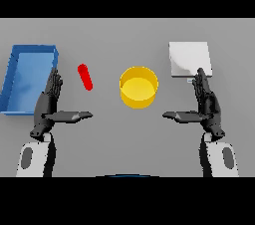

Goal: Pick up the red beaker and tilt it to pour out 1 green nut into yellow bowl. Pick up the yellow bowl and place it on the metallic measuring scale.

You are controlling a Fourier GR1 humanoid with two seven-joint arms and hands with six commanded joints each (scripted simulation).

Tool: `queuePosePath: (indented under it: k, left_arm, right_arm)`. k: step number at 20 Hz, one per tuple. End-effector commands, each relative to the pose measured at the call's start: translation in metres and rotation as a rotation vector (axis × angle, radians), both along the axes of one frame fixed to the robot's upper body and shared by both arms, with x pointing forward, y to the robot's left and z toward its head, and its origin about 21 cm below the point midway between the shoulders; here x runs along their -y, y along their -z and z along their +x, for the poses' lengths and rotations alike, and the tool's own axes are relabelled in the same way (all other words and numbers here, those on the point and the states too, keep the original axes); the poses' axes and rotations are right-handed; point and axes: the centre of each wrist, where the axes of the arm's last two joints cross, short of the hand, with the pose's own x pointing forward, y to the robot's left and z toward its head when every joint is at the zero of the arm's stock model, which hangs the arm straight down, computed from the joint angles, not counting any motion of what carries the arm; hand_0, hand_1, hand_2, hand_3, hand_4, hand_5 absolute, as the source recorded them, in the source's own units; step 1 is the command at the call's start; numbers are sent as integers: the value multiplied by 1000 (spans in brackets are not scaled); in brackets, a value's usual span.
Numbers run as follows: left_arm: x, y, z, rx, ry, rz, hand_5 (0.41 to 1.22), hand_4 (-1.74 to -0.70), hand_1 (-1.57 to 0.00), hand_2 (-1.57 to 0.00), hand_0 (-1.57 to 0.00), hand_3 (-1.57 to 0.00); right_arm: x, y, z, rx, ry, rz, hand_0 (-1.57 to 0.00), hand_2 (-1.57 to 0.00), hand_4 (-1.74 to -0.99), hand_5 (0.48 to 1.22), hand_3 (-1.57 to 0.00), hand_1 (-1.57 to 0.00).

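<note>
Red beaker stands upright on counter, left of yellow bowl. Likely light, rigid, slick; grasp mid-body. Left hand and right hand: fingers straight, empty.

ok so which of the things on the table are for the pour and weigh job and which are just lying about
For the job:
red beaker
yellow bowl
metallic measuring scale

Just lying about:
blue tray
</note>
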Motion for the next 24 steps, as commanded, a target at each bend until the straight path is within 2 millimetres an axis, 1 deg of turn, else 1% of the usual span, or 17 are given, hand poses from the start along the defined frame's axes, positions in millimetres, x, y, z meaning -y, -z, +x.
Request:
queuePosePath:
  k: [1, 5, 6, 7, 9, 11, 13, 14, 16, 17, 19, 20, 22, 23, 24]
  left_arm:
    - [1, 0, -1, 2, 0, -1, 660, -1141, 1, 1, 1, 1]
    - [5, 2, -10, 10, 3, -3, 660, -1141, 1, 1, 1, 1]
    - [7, 0, -12, 14, 7, -5, 660, -1141, 1, 1, 1, 1]
    - [7, -4, -24, 43, 43, 71, 660, -1141, 1, 1, 1, 1]
    - [11, -14, -40, 69, 76, 149, 660, -1144, 1, 1, 1, 1]
    - [11, -25, -44, 70, 92, 190, 660, -1138, 1, 1, 1, 1]
    - [9, -25, -50, 39, 99, 201, 655, -1138, 1, 1, 1, 1]
    - [13, -28, -44, 23, 104, 202, 652, -1139, 1, 1, 1, 1]
    - [13, -22, -38, -14, 112, 204, 649, -1137, 1, 1, 1, 1]
    - [17, -18, -31, -30, 113, 206, 648, -1136, 1, 1, 1, 1]
    - [16, -13, -21, -48, 117, 205, 643, -1145, 1, 1, 1, 1]
    - [15, -12, -13, -59, 113, 206, 645, -1158, 1, 1, 1, 1]
    - [15, -4, 3, -63, 119, 197, 650, -1178, 1, 1, 1, 1]
    - [13, 1, 9, -74, 118, 213, 648, -1178, 1, 1, 1, 1]
    - [12, 1, 18, -79, 117, 224, 644, -1177, 1, 1, 1, 1]
  right_arm:
    - [0, 0, 0, 1, 1, 0, 1, 1, -1071, 578, 1, 1]
    - [3, 0, -1, 1, 2, -1, 1, 1, -1071, 578, 1, 1]
    - [0, 0, -1, 3, -3, 4, 1, 1, -1071, 578, 1, 1]
    - [3, -6, -7, 94, -8, -150, 1, 1, -1071, 578, 1, 1]
    - [2, -9, -19, 157, -29, -297, 1, 1, -1066, 576, 1, 1]
    - [-1, -13, -23, 158, -35, -341, 1, 1, -1071, 581, 1, 1]
    - [-2, -13, -27, 155, -51, -319, 1, 1, -1103, 592, 1, 1]
    - [1, -14, -28, 151, -59, -316, 1, 1, -1118, 600, 1, 1]
    - [0, -15, -26, 153, -62, -303, 1, 1, -1147, 614, 1, 1]
    - [0, -16, -26, 170, -76, -298, 1, 1, -1163, 624, 1, 1]
    - [-2, -15, -22, 145, -81, -273, 1, 1, -1189, 626, 1, 1]
    - [-1, -14, -22, 143, -86, -263, 1, 1, -1197, 627, 1, 1]
    - [2, -16, -23, 165, -89, -253, 1, 1, -1215, 628, 1, 1]
    - [3, -17, -23, 162, -91, -248, 1, 1, -1219, 626, 1, 1]
    - [2, -16, -23, 152, -88, -250, 1, 1, -1220, 626, 1, 1]
